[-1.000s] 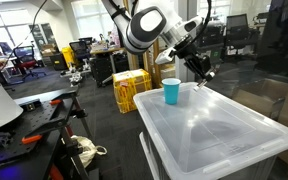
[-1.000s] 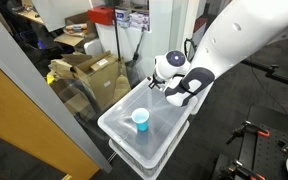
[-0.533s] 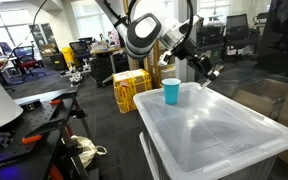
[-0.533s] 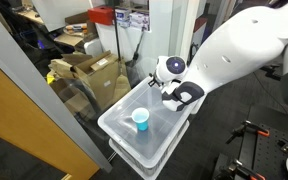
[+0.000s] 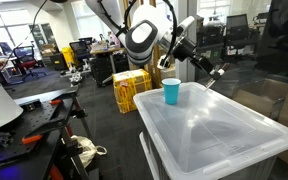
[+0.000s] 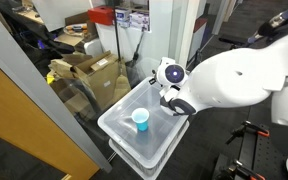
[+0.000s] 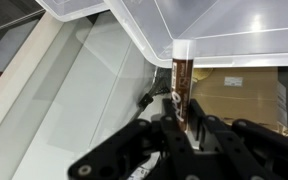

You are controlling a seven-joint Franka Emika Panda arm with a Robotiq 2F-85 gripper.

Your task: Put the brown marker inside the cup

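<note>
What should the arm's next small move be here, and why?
Probably shift the gripper sideways toward the cup: it is shut on the brown marker, but hangs off to one side of the upright cup on the bin lid, not above its opening.

So the arm (image 5: 142,38) comes in from up top, with the wrist angled down and sideways. The gripper (image 5: 212,71) hangs in mid-air, jaws clamped tight on the brown marker (image 7: 181,80), fingers (image 7: 197,128) either side.
</note>
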